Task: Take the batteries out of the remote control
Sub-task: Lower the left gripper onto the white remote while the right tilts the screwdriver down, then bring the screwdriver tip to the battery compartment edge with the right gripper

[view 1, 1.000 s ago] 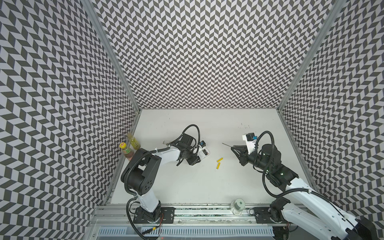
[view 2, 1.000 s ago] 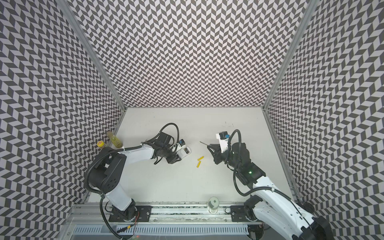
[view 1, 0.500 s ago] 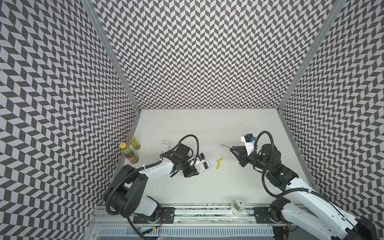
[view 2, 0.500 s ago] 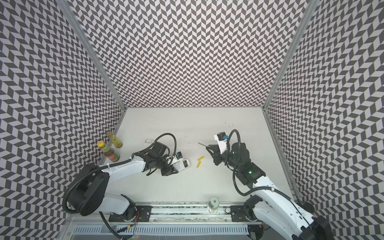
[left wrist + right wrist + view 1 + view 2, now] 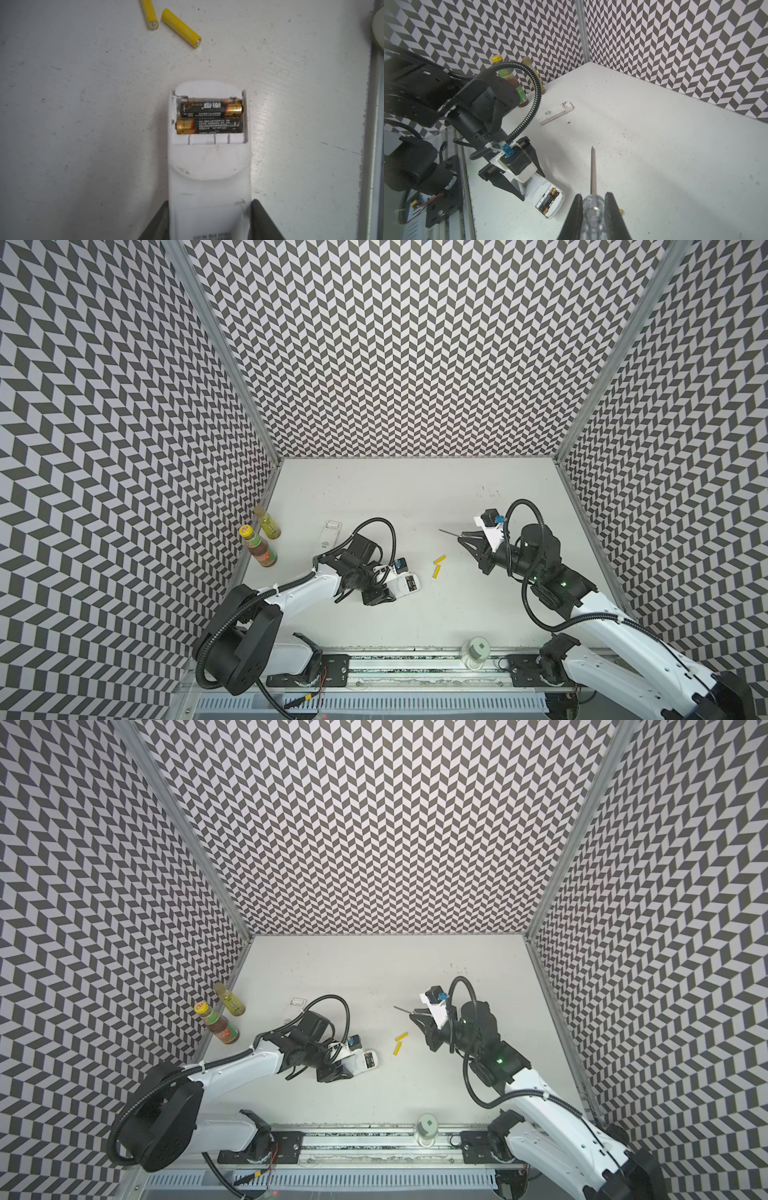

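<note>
My left gripper (image 5: pixel 209 201) is shut on the lower body of the white remote control (image 5: pixel 209 172), which lies on the table with its back up. Its compartment is uncovered, and two black batteries with gold ends (image 5: pixel 209 109) (image 5: pixel 207 126) sit inside side by side. Two yellow batteries (image 5: pixel 439 560) (image 5: pixel 436 571) lie loose on the table just right of the remote control (image 5: pixel 407 585), also seen in the left wrist view (image 5: pixel 180 28). My right gripper (image 5: pixel 593 197) is shut on the clear handle of a screwdriver (image 5: pixel 593 170), held above the table right of the yellow batteries (image 5: pixel 401 1036).
A second white remote (image 5: pixel 330 533) lies behind the left arm. Two sauce bottles (image 5: pixel 259 551) (image 5: pixel 268 522) stand by the left wall. A small round jar (image 5: pixel 476 651) sits on the front rail.
My left arm has swung toward the front of the table, carrying the remote control with it and uncovering the second remote behind. The right arm has barely moved.
</note>
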Controlling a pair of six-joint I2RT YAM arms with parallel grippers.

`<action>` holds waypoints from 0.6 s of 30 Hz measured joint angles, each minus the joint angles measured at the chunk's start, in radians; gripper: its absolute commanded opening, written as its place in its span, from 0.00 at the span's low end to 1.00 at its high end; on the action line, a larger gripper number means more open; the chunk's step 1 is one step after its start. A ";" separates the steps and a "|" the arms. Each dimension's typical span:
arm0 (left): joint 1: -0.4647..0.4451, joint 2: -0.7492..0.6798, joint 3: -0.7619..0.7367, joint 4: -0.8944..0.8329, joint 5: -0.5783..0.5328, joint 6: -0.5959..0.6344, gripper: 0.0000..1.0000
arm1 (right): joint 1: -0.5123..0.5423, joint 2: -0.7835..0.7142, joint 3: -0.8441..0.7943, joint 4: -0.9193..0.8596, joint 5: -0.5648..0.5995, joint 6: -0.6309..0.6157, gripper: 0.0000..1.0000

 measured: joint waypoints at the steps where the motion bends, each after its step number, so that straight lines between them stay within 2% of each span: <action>1: 0.000 -0.001 0.000 -0.001 0.003 0.000 0.36 | 0.006 0.000 0.000 -0.003 -0.002 -0.016 0.00; 12: -0.006 -0.004 -0.012 -0.001 0.012 0.005 0.34 | 0.092 0.031 -0.025 -0.043 -0.022 -0.201 0.00; 18: -0.008 -0.015 -0.023 -0.003 0.007 0.016 0.35 | 0.174 0.050 -0.045 -0.098 0.014 -0.306 0.00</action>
